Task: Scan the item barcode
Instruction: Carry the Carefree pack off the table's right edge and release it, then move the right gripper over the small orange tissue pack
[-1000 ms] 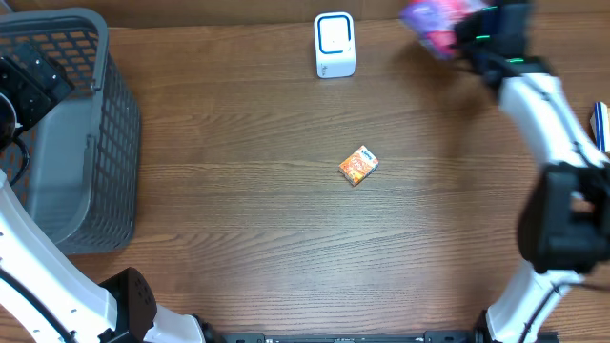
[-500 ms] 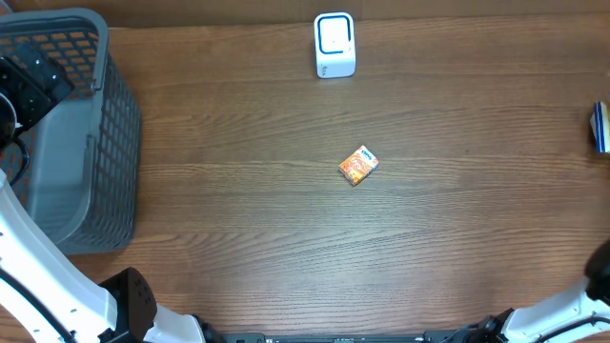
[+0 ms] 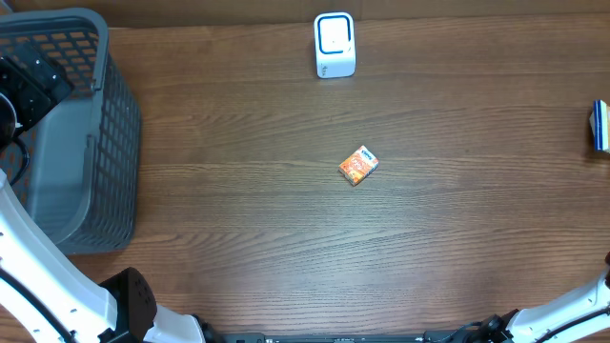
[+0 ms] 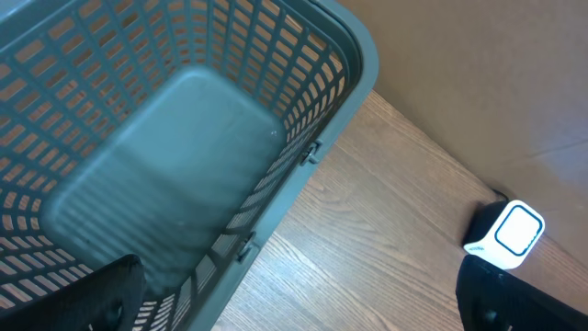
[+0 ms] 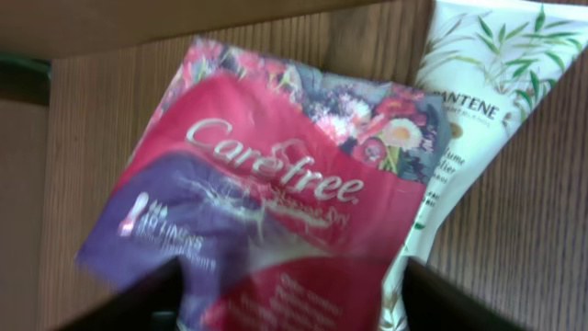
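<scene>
The small orange carton (image 3: 358, 165) lay on the bench (image 3: 238, 210), well apart from the barcode scanner (image 3: 335, 45), robot-side. We judged it light, stiff, best pinched across its narrow sides. Left hand (image 4: 303, 296) and right hand (image 5: 292, 300) stood wide.

Grey slatted basket (image 3: 114, 133) seen at left edge of overhead view, set on brown wood-grain table (image 3: 286, 257). Solid floor and slotted walls shown in left wrist view. Small blue object (image 3: 599, 126) cut off by right edge; kind not made out. In right wrist view, white Pantene tube (image 5: 478, 101) laid at upper right, left side overlapped by Carefree pack (image 5: 276, 184).
</scene>
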`<state>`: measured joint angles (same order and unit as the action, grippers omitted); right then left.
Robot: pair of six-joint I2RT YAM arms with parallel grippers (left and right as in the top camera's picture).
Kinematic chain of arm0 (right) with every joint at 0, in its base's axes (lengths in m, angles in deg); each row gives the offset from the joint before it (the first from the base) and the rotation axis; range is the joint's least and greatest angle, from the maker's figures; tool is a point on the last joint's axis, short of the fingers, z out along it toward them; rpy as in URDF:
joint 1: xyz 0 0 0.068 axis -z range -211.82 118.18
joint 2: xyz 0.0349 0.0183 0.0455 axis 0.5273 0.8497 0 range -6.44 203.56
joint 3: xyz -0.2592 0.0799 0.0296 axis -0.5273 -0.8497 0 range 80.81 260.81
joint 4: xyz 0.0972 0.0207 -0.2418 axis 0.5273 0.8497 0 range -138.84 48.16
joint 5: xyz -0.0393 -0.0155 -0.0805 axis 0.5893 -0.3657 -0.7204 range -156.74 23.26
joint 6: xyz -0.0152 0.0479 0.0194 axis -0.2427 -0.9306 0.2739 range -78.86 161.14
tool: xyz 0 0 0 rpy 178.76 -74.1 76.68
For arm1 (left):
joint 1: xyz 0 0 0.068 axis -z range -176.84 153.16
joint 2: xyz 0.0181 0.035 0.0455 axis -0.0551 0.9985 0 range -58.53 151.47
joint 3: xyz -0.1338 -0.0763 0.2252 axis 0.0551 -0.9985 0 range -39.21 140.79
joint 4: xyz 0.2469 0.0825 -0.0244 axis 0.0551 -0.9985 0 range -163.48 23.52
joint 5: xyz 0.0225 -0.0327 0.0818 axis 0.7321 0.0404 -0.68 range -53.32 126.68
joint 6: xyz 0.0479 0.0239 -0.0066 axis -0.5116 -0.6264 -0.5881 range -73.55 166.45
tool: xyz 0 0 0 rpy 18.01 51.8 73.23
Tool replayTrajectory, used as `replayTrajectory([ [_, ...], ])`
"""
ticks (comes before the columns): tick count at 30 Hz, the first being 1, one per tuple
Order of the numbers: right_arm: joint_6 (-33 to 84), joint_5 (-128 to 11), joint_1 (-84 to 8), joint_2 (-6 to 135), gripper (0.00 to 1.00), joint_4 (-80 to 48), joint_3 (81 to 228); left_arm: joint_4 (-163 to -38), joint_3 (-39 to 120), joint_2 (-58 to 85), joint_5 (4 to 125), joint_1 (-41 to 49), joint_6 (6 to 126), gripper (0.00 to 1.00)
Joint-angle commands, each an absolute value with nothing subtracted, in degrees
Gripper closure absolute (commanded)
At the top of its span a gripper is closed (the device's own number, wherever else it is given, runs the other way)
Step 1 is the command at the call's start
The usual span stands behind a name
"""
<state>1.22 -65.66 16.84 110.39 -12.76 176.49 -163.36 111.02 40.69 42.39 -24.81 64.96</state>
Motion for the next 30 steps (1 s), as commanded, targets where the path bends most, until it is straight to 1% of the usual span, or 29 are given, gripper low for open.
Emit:
replayTrajectory([
  [1, 3.1, -63.5, 16.8, 106.8, 0.14, -12.1, 178.1, -163.3, 110.9, 40.7, 42.0, -25.0, 65.7, 0.0],
  [2, 3.1, -62.4, 16.8, 104.8, 0.12, -12.1, 178.3, -163.3, 110.9, 40.7, 42.0, -25.0, 65.8, 0.0],
  [7, 3.1, -54.9, 16.6, 95.0, 0.09, -12.7, 178.4, -163.3, 110.9, 40.7, 42.0, -25.0, 65.7, 0.0],
  [10, 3.1, -46.3, 16.2, 89.3, 0.05, -12.1, 178.4, -163.3, 110.9, 40.7, 42.0, -25.0, 65.8, 0.0],
  [11, 3.1, -41.4, 15.9, 87.1, 0.04, -11.3, 178.4, -163.3, 110.9, 40.7, 42.0, -25.0, 65.7, 0.0],
  [13, 3.1, -34.6, 14.8, 84.7, 0.01, -9.4, 178.4, -163.3, 110.9, 40.7, 42.0, -25.0, 65.7, 0.0],
  [15, 4.2, -28.7, 12.9, 83.0, 0.0, -6.6, 178.4, -163.3, 110.9, 40.7, 42.0, -25.0, 65.7, 0.0],
  [16, 7.0, -24.7, 10.7, 82.4, 0.0, -3.7, 178.4, -163.3, 110.9, 40.7, 42.0, -25.0, 65.7, 0.0],
  [18, 11.9, -21.8, 6.5, 82.3, 0.0, 1.7, 178.4, -163.3, 110.9, 40.7, 42.0, -25.0, 65.8, 0.0],
  [22, 23.4, -23.2, -4.3, 83.4, 0.0, 12.5, 177.7, -163.3, 110.9, 40.7, 42.0, -25.0, 65.7, 0.0],
  [26, 24.0, -30.5, -15.3, 84.1, 0.0, 16.8, 174.3, -163.3, 110.9, 40.7, 42.0, -25.0, 65.7, 0.0],
  [30, 22.9, -35.1, -25.8, 84.2, 0.0, 14.5, 168.8, -163.3, 110.9, 40.7, 42.0, -25.0, 65.8, 0.0],
])
